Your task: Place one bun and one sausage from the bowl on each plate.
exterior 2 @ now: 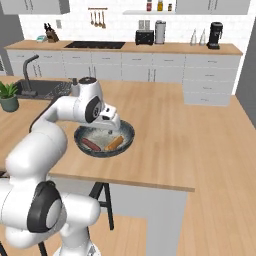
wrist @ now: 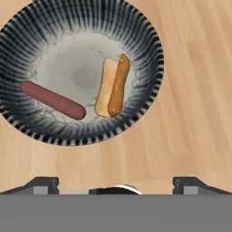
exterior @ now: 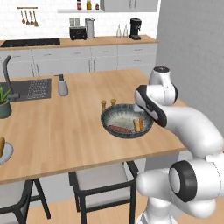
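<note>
Wood-topped island counter (exterior: 65, 127) carried the dark speckled bowl (wrist: 136, 27) near its front edge, with one sausage (wrist: 52, 100) and one bun (wrist: 113, 85) lying apart inside. The gripper (wrist: 115, 183) hung above it, jaws spread wide and empty. A plate (exterior: 4, 154), perhaps, sat far left.

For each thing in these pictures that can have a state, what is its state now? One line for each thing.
Wide dark grey-black speckled bowl: upright on the wooden counter, holds one sausage and one bun.
Reddish-brown sausage: lying flat in the bowl, apart from the bun.
Tan split bun: lying in the bowl, untouched.
Two-finger gripper: open, empty, above the bowl's edge.
Pale grey-white plate: at the counter's left edge, something tan on it.
</note>
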You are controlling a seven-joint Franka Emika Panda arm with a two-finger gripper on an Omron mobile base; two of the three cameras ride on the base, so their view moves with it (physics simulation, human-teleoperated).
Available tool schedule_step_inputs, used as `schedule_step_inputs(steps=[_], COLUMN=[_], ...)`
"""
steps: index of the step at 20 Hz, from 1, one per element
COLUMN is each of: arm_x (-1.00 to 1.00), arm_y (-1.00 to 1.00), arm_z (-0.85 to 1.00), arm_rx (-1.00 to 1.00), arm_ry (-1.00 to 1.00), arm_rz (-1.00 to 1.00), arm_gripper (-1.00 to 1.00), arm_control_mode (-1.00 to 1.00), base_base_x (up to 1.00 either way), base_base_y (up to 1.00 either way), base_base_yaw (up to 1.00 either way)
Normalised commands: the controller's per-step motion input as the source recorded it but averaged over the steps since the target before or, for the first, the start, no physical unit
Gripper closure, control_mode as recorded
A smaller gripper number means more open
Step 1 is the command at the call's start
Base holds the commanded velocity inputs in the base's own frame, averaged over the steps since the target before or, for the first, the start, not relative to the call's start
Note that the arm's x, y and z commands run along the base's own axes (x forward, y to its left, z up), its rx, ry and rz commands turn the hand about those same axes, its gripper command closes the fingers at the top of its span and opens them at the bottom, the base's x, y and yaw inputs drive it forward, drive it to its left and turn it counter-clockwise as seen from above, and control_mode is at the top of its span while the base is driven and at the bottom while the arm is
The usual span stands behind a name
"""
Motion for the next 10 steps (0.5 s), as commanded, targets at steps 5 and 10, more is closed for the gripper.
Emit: schedule_step_inputs(steps=[5,10], arm_x=[0.35,0.34], arm_y=[0.00,0.00], arm_z=[-0.32,-0.22], arm_rx=[0.00,0.00], arm_ry=[0.00,0.00], arm_rz=[-0.05,-0.01], arm_gripper=[-1.00,-1.00], arm_control_mode=[-1.00,-1.00], base_base_x=[0.00,0.00], base_base_y=[0.00,0.00], base_base_yaw=[0.00,0.00])
